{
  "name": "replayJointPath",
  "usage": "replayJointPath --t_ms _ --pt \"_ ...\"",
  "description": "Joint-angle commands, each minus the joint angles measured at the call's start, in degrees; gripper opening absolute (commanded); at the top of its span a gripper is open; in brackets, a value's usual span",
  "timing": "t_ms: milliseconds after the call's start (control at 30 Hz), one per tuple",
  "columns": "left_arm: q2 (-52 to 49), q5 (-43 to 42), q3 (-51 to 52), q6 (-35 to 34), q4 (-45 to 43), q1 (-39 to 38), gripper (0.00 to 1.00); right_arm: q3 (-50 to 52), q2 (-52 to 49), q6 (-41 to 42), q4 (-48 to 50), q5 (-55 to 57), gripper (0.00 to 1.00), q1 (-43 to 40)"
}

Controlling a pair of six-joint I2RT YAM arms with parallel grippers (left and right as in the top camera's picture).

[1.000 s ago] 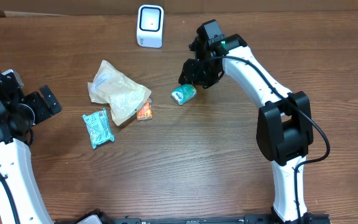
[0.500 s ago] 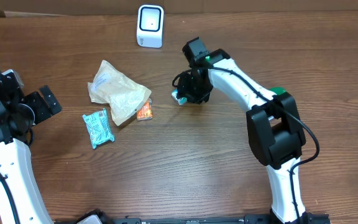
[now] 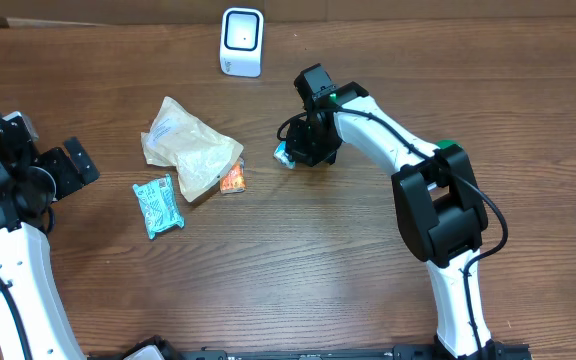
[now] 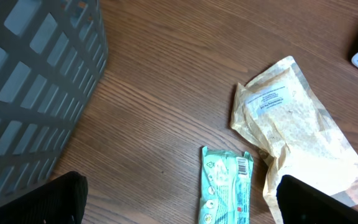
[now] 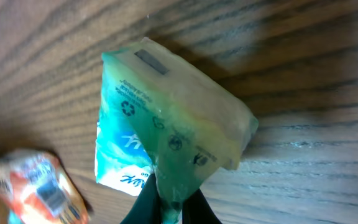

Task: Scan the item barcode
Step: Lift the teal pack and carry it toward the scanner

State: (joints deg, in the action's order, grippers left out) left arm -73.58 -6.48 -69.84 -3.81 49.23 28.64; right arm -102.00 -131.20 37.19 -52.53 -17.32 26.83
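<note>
The right tool (image 3: pixel 298 150) is reaching down near the middle of the bench (image 3: pixel 318 260). Its two fingers (image 5: pixel 143 208) are squeezing tight on the thin edge of the small teal packet (image 5: pixel 166 124). The packet is poking out just left of the tool. I cannot tell if it is touching the wood or hanging a little above it. A little orange packet (image 3: pixel 232 180) is lying near it, on the left. Beside that, a crinkly tan bag (image 3: pixel 188 145) is lying on the bench, and a flat green wrapper (image 3: pixel 158 205) is lying just below the bag. The white scanner (image 3: pixel 241 42) is standing at the far edge, well apart from the teal packet. The left tool (image 3: pixel 76 163) is hanging at the left side with its fingers spread wide, holding nothing. A grey basket (image 4: pixel 36 74) is sitting near it.
</note>
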Motion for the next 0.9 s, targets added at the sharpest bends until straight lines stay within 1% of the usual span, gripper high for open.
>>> replayJointPath --t_ms 0,33,67,100,133,200,333,433,567,800,867 --pt "0.09 -0.46 -0.68 1.51 -0.17 0.17 0.99 -0.68 0.26 -16.41 -1.66 -14.1 0.04 -3.69" --pt "0.09 -0.46 -0.68 1.51 -0.17 0.17 0.99 -1.14 1.44 -24.26 -2.27 -22.47 0.04 -4.81" --pt "0.09 -0.46 -0.68 1.51 -0.2 0.17 0.99 -1.27 1.99 -27.93 -2.71 -26.4 0.04 -5.25" --pt "0.09 -0.46 -0.68 1.51 -0.2 0.17 0.99 -1.38 4.31 -39.39 -5.44 -38.97 0.04 -6.78" --pt "0.09 -0.46 -0.68 1.51 -0.17 0.17 1.0 -1.38 5.62 -43.74 -7.41 -43.47 0.04 -7.65" --pt "0.09 -0.46 -0.68 1.51 -0.2 0.17 0.99 -1.38 8.66 -49.72 -11.5 -49.37 0.04 -9.57" --pt "0.09 -0.46 -0.68 1.51 -0.2 0.17 1.0 -1.38 14.8 -59.93 -19.98 -55.12 0.04 -13.64" --pt "0.07 -0.46 -0.68 1.51 -0.2 0.17 1.0 -1.38 17.66 -64.26 -23.65 -56.5 0.04 -15.56" --pt "0.09 -0.46 -0.68 1.51 -0.17 0.17 1.0 -1.38 21.42 -67.82 -27.85 -57.35 0.04 -17.27" --pt "0.09 -0.46 -0.68 1.51 -0.2 0.17 1.0 -1.38 26.45 -67.63 -28.81 -57.37 0.04 -17.57" --pt "0.09 -0.46 -0.68 1.51 -0.2 0.17 1.0 -1.38 26.75 -64.92 -28.57 -57.13 0.04 -17.57"
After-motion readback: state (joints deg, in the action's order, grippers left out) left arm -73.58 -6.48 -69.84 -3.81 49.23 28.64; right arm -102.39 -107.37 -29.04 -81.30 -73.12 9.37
